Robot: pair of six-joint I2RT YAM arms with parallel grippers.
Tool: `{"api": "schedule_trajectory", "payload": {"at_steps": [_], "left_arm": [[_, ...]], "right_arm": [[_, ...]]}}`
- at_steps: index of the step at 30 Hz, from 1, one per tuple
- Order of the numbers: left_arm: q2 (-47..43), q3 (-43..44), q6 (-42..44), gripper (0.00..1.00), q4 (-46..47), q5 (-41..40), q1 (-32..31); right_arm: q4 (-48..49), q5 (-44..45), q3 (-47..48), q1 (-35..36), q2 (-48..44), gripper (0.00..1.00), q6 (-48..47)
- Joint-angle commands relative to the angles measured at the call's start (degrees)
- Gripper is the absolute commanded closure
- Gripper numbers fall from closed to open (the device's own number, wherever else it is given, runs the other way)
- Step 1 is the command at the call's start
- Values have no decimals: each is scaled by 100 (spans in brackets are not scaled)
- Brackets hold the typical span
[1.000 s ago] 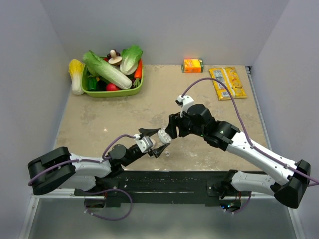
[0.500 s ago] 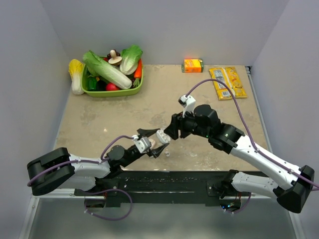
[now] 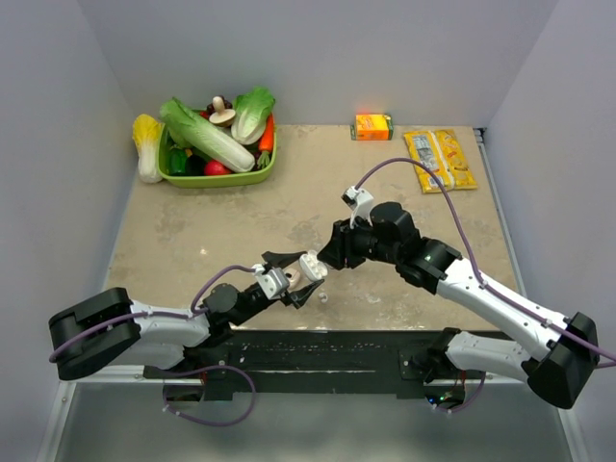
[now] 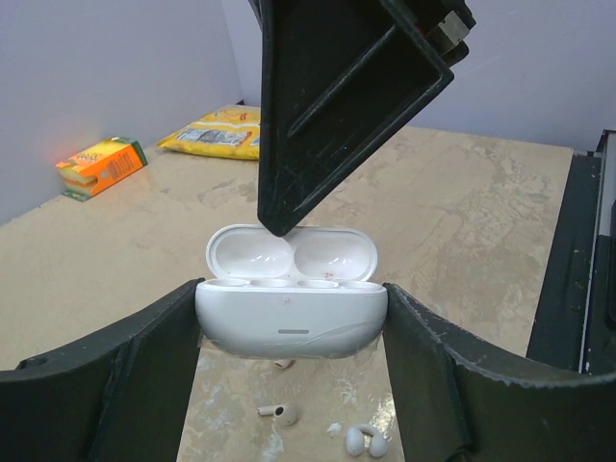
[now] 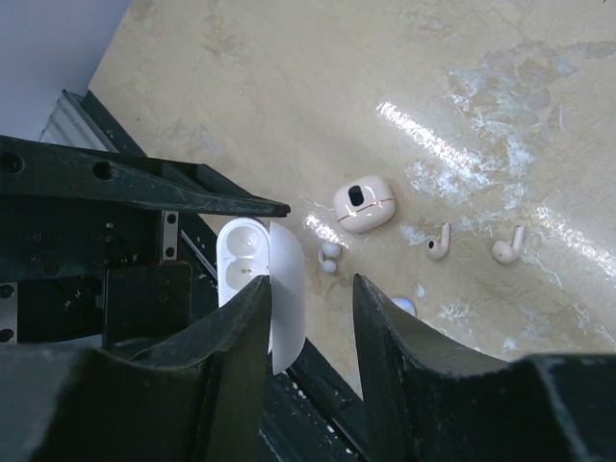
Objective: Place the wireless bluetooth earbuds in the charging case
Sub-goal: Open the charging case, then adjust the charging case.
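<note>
My left gripper (image 4: 291,318) is shut on the charging case (image 4: 291,322), a glossy white oval held above the table with its lid (image 4: 291,258) swung open and both wells empty. My right gripper (image 5: 311,284) straddles that lid (image 5: 286,298). One finger touches the lid, and a gap shows to the other, so the jaws stand open. In the top view the two grippers meet at the case (image 3: 310,267). The earbuds lie on the table below: a stemmed one (image 4: 279,413), a clip-shaped one (image 4: 366,440) and one more stemmed one (image 5: 439,243) (image 5: 507,246).
A beige second case (image 5: 365,203) lies shut on the table near the earbuds. A green basket of vegetables (image 3: 217,178) stands at the back left. An orange box (image 3: 372,126) and a yellow packet (image 3: 440,160) sit at the back right. A black rail (image 3: 318,346) runs along the near edge.
My right gripper has moved down and left onto the case lid, and its jaws have narrowed. The left gripper has shifted slightly left, still holding the case.
</note>
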Motion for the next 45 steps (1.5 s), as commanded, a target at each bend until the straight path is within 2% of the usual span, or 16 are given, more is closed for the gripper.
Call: {"api": "schedule_trajectory", "payload": {"at_steps": [1,8,13,23,26,29,30,31,32,33,35,37,41,45], "left_arm": [[-131,-43,153,100,1709,-21,-47],[-114,-25,154,100,1745,-21,-56],[-158,-25,153,100,1727,-21,-65],[-158,-16,154,100,1736,-21,-73],[-123,-25,162,100,1745,-56,-73],[-88,-17,40,100,1736,-213,-73],[-70,-8,-13,96,1666,-266,-73],[-70,36,-92,85,1579,-336,-73],[-79,80,-119,73,1456,-346,-73],[-79,133,-162,50,1115,-355,-73],[-70,378,-338,29,684,-416,-73],[-61,676,-522,23,-81,-590,-73],[18,968,-936,0,-917,-733,-73],[106,1073,-1217,0,-1200,-750,-73]], "right_arm": [[370,-406,-77,-107,-71,59,52],[529,-767,-130,-142,7,57,79],[564,-872,-183,-177,78,63,114],[599,-978,-253,-247,175,68,114],[617,-969,-244,-239,122,74,96],[529,-934,-174,-247,61,90,-35],[459,-882,-139,-247,43,100,-158],[380,-699,-26,-239,25,100,-228],[196,-566,45,-239,-27,100,-307],[90,-469,107,-247,-71,100,-474],[-165,-93,282,-230,-228,100,-615],[-349,207,405,-160,-326,100,-809],[-455,725,467,-133,-607,100,-958],[-535,981,538,-98,-704,100,-1011]]}}
